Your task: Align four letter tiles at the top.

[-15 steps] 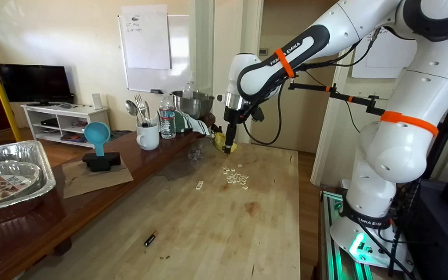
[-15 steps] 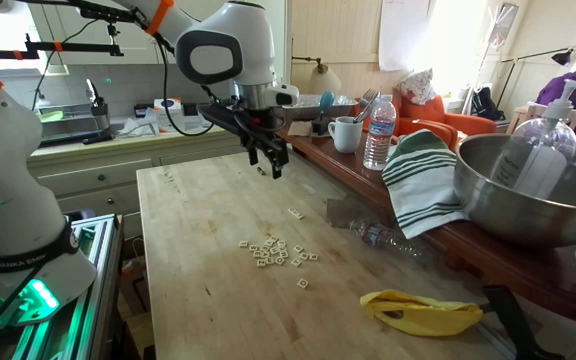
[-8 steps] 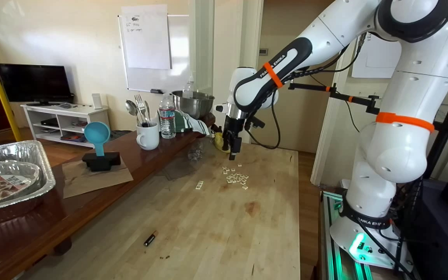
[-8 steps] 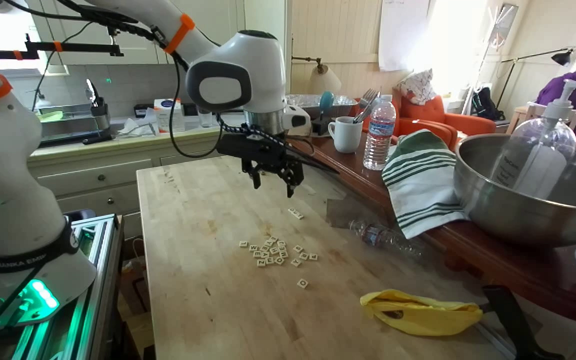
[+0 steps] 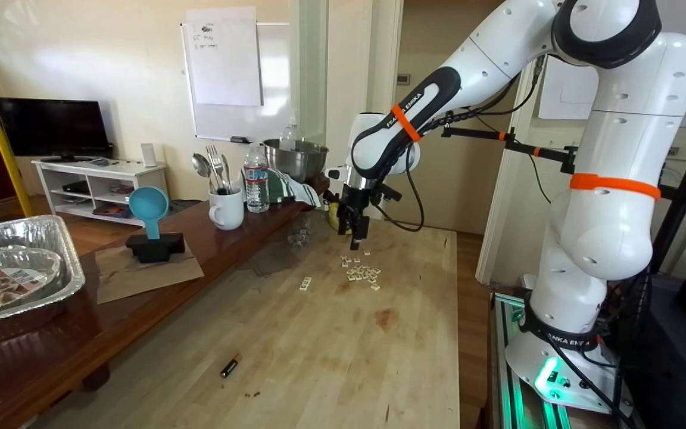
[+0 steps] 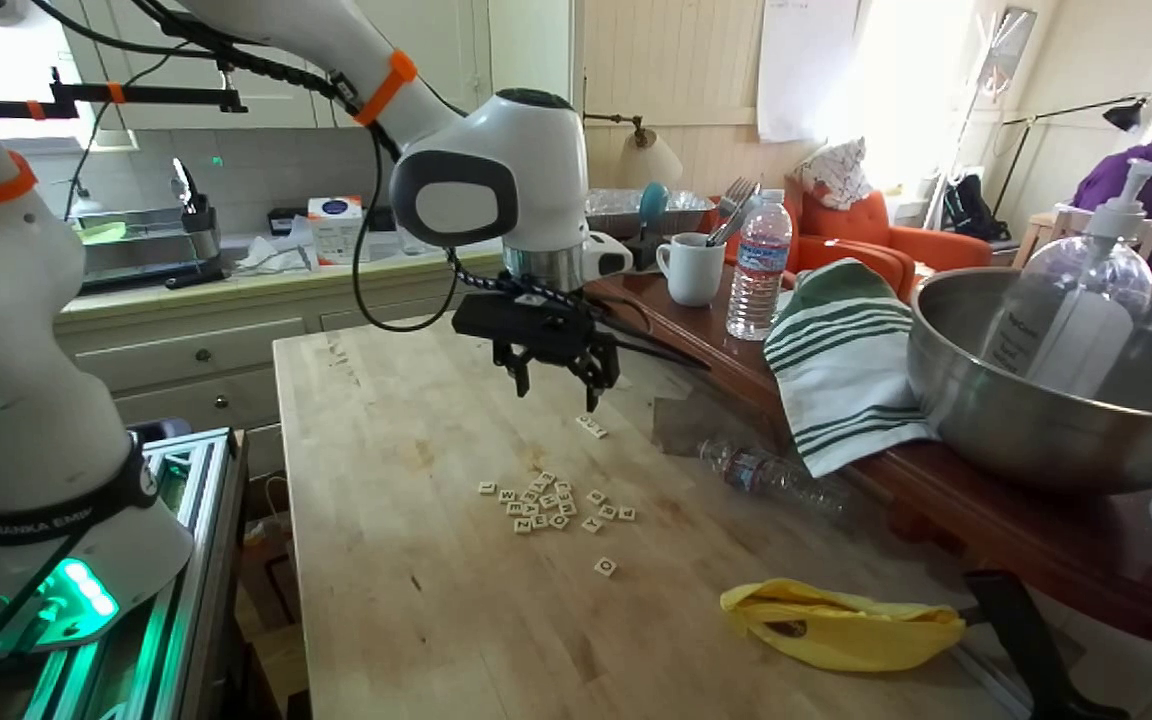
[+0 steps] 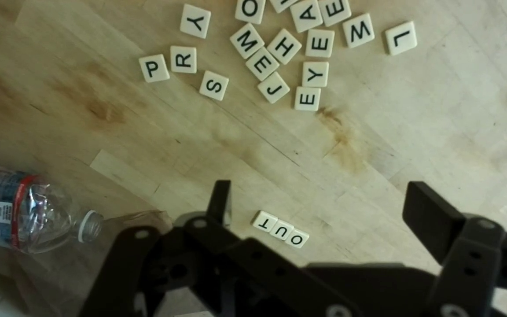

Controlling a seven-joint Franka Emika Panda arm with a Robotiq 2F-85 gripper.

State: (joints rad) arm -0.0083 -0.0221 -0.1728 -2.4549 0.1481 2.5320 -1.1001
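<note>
Cream letter tiles lie flat on the pale wooden table. Three tiles in a straight touching row (image 7: 281, 229) spell O, U, T, upside down in the wrist view; the row also shows in both exterior views (image 5: 305, 283) (image 6: 589, 427). A loose cluster of tiles (image 6: 541, 503) lies apart from the row, with P (image 7: 154, 68), S (image 7: 214, 85) and L (image 7: 401, 38) near its edges. A lone O tile (image 6: 605, 567) lies farther off. My gripper (image 6: 556, 397) is open and empty above the table near the row; in the wrist view its fingers (image 7: 321, 204) stand wide on either side.
A clear plastic bottle (image 7: 29, 207) lies on the table beside the raised brown ledge (image 5: 200, 262). The ledge bears a mug (image 5: 227, 210), an upright bottle (image 6: 760, 265), a towel and a steel bowl (image 6: 1046, 440). A yellow object (image 6: 841, 625) and a battery (image 5: 230, 365) are on the table.
My gripper has come down toward the table and shifted toward the ledge side, with the hand turned somewhat. The tiles have not moved.
</note>
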